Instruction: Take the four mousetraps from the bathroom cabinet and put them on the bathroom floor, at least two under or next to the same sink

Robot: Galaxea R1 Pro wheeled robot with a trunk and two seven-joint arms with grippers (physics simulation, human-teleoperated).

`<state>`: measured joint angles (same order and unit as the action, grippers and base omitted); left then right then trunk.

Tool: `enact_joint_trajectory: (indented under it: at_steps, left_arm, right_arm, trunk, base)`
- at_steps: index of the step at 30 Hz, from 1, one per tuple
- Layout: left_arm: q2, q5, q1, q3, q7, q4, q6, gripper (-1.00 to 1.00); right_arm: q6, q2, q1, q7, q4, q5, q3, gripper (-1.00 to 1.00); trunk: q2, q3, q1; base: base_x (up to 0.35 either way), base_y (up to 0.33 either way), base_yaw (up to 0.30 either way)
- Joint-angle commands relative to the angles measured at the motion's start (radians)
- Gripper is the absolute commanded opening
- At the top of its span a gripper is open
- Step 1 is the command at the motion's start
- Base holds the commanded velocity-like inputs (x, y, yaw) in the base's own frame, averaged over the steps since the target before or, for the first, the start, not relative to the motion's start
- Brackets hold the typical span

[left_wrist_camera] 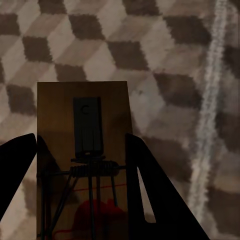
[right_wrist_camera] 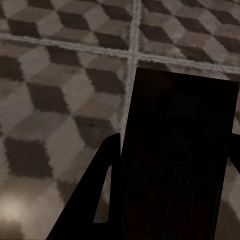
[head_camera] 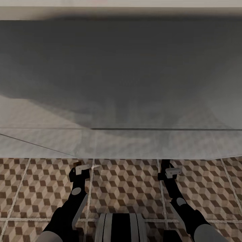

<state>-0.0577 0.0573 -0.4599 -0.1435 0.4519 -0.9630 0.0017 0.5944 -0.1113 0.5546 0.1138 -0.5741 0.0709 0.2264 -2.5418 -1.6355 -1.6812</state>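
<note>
The left gripper point(left_wrist_camera: 82, 190) is clamped on a flat brown wooden mousetrap point(left_wrist_camera: 82, 150) with a wire spring, and the right gripper point(right_wrist_camera: 170, 200) pinches a second, darker mousetrap point(right_wrist_camera: 180, 150). Both hang just above the cube-patterned tile floor point(head_camera: 127, 188), close to the white vanity front point(head_camera: 134, 144). Lower each one gently, flat, beside it.

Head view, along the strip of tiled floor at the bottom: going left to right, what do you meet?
Left end effector gripping a mousetrap → bare floor tiles → right end effector, its fingers partly hidden under the white overhang.
</note>
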Motion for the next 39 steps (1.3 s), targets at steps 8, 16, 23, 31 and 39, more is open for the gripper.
enact_joint_trajectory:
  at_steps: [8,16,23,31,39]
  left_arm:
    - [0.002,0.001,0.0,-0.004,0.006,-0.007,0.005,-1.0]
    - [0.004,0.0,0.0,-0.004,0.003,-0.008,0.006,-1.0]
    - [0.005,-0.001,-0.001,-0.004,0.005,-0.009,0.006,-1.0]
    - [0.011,-0.008,-0.02,-0.003,0.006,-0.009,0.005,-1.0]
    - [0.007,-0.078,-0.029,-0.003,-0.002,-0.009,-0.007,-1.0]
  right_arm:
    - [-0.003,-0.005,0.002,0.003,0.0,0.009,0.008,-1.0]
    - [-0.004,-0.005,0.006,0.003,-0.002,0.008,0.008,-1.0]
    - [-0.006,-0.006,0.015,0.003,-0.003,0.007,0.008,-1.0]
    - [-0.007,-0.006,0.023,0.004,-0.004,0.007,0.008,-1.0]
    - [-0.007,-0.008,0.025,0.004,-0.003,0.009,0.008,-1.0]
  trunk:
    - [0.0,0.0,0.0]
    - [0.0,0.0,0.0]
    - [0.0,0.0,0.0]
    - [0.0,0.0,0.0]
    - [0.0,0.0,0.0]
  base:
    - [0.0,0.0,0.0]
    - [0.0,0.0,0.0]
    - [0.0,0.0,0.0]
    - [0.0,0.0,0.0]
    - [0.0,0.0,0.0]
